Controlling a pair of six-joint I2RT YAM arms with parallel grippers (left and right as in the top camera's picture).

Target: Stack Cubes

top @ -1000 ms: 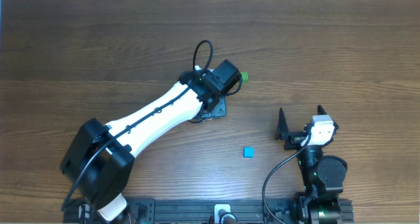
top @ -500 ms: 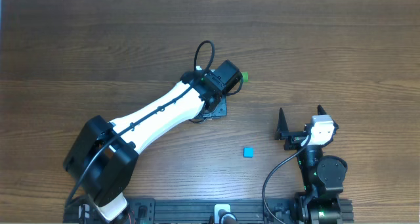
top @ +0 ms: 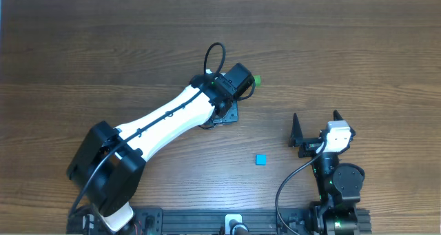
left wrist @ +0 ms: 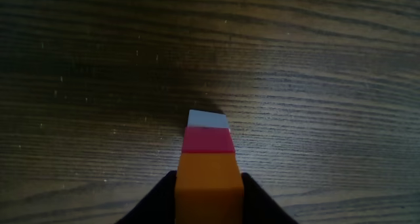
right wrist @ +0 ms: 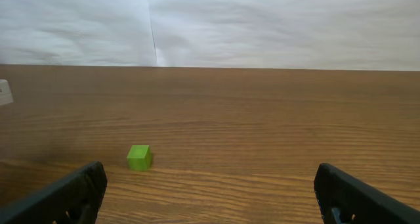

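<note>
In the left wrist view my left gripper point(left wrist: 209, 188) is opening to let go of an orange cube point(left wrist: 208, 184), one dark finger on each side of it. The orange cube sits on a red cube point(left wrist: 208, 140), and a white cube point(left wrist: 209, 119) shows beneath that on the wood. From above, the left gripper point(top: 224, 114) is near the middle of the table. A green cube point(top: 256, 80) lies just right of the left wrist; the same green cube point(right wrist: 139, 157) is far ahead of my right gripper point(right wrist: 210, 204). The right gripper point(top: 315, 129) stands open with nothing in it. A blue cube point(top: 260, 159) lies alone to its left.
The brown wooden table point(top: 103, 49) is bare at the back and on the left. The arms' base rail point(top: 234, 225) runs along the front edge. A black cable loop point(top: 213, 56) rises from the left wrist.
The left arm's lower part has shifted very slightly. Both grippers and the cubes stay where they were.
</note>
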